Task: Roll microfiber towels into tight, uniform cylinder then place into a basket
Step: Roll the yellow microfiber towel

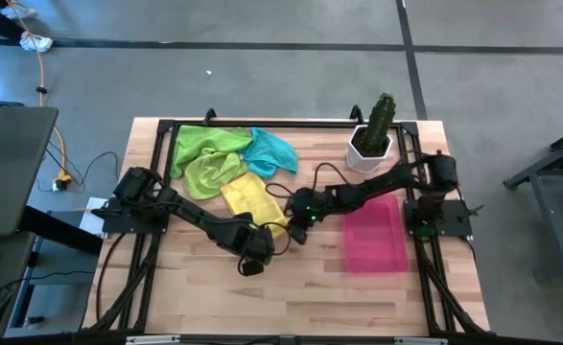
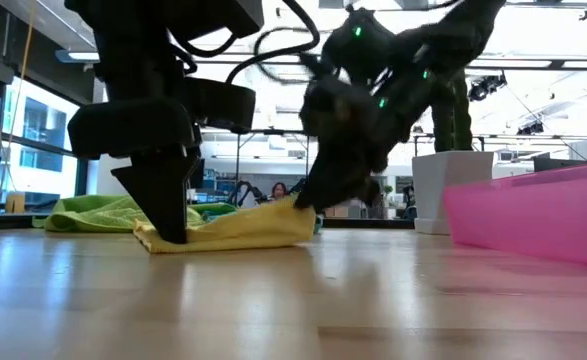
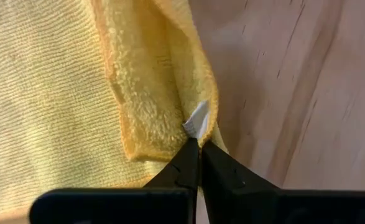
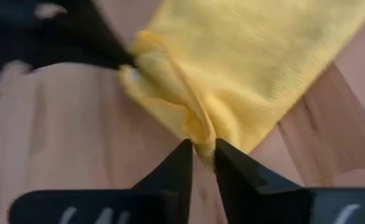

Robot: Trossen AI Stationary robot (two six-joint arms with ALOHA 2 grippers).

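Note:
The yellow towel point(image 1: 250, 199) lies on the table's middle, its near end bunched between my two grippers. My left gripper point(image 1: 268, 240) is shut on that end's left part, seen in the low view point(image 2: 170, 238). My right gripper point(image 1: 292, 227) is shut on its right part, seen in the low view point(image 2: 301, 203). Two lime green towels point(image 1: 204, 155) and the teal towel point(image 1: 272, 151) lie in a heap at the far left. The pink-red basket point(image 1: 375, 240) stands on the table at the right, with nothing in it. My left gripper pinches the yellow towel's folded edge beside a small white label point(image 3: 199, 119) between its two fingers. The fingers point down from above. The towel lies on the table under them point(image 2: 188, 240). My right gripper pinches a bunched fold at the yellow towel's near end point(image 4: 201, 138) between its two fingers. It comes slanting down from the table's right side. That end point(image 2: 291, 212) is raised a little above the table, and the rest lies flat.
A white pot with a green cactus point(image 1: 372, 139) stands at the far right, behind the basket. A black frame point(image 1: 262, 123) runs along the table's far edge and sides. Bare wood point(image 1: 291, 297) lies toward the near edge.

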